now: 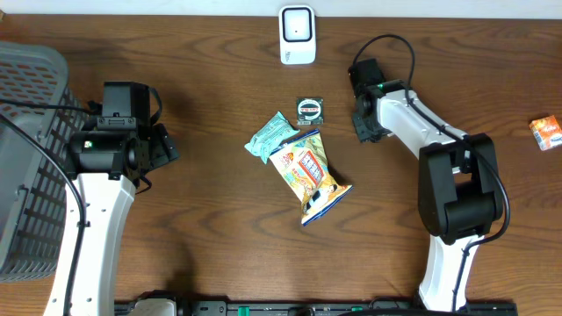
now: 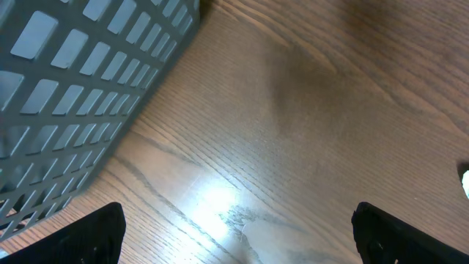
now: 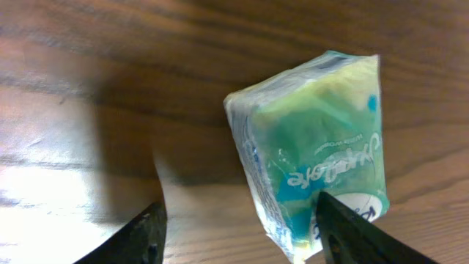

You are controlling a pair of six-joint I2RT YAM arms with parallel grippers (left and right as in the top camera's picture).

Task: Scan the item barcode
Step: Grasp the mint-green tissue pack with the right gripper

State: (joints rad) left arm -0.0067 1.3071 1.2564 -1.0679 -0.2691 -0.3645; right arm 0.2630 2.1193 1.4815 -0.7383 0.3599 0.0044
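Your right tool [image 3: 243, 233] has its jaws apart around the near end of the green-and-teal translucent plastic packet [image 3: 315, 147]. In the right wrist view one finger sits at the packet's lower right corner. The other stands clear at lower left, over bare brown wooden bench [image 3: 88, 88]. That offset reads as lining up for a pick, not a grip.

I'd take this packet as the item to scan, since it is the one your tool faces. In the overhead view it lies hidden under your right tool, to the right of the yellow printed snack bag [image 1: 309, 171] and the small dark square sachet [image 1: 309, 109]. The white upright barcode scanner [image 1: 297, 35] stands at top centre, well apart from all three, so a lift and carry look necessary.

Your left tool [image 2: 238, 235] is spread wide on nothing beside the grey plastic lattice basket [image 2: 73, 88] at the left, probably to keep clear.

Several things are hard to tell:
- You cannot see whether that finger actually touches the packet.
- No barcode shows on any face, and the print reads upside down.
- From overhead the right tool hides the packet, and its fingertips are hard to pick out there.
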